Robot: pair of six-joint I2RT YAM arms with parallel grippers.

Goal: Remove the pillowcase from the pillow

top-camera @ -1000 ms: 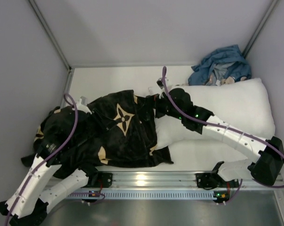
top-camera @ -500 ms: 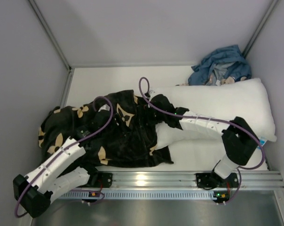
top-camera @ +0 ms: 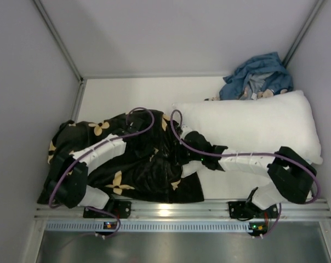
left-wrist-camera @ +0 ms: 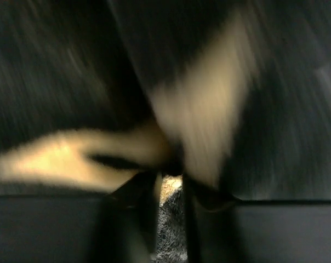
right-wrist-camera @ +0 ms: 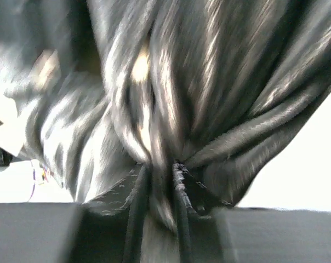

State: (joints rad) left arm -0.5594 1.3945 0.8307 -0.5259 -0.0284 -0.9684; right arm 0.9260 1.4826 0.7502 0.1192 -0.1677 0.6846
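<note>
The pillowcase point(top-camera: 127, 170) lies crumpled over the near left part of the table point(top-camera: 132, 93). At its right edge, the right gripper point(right-wrist-camera: 160, 174) has its fingers pressed close on a gathered fold of the black fabric. Slightly farther back, on top of the cloth, the left gripper point(left-wrist-camera: 170, 185) is closing beside a tan flower, though that view is blurred. A white pillow point(top-camera: 253, 123) lies to the right, touching the pillowcase. A blue cloth bundle point(top-camera: 257, 75) sits in the far right corner.
</note>
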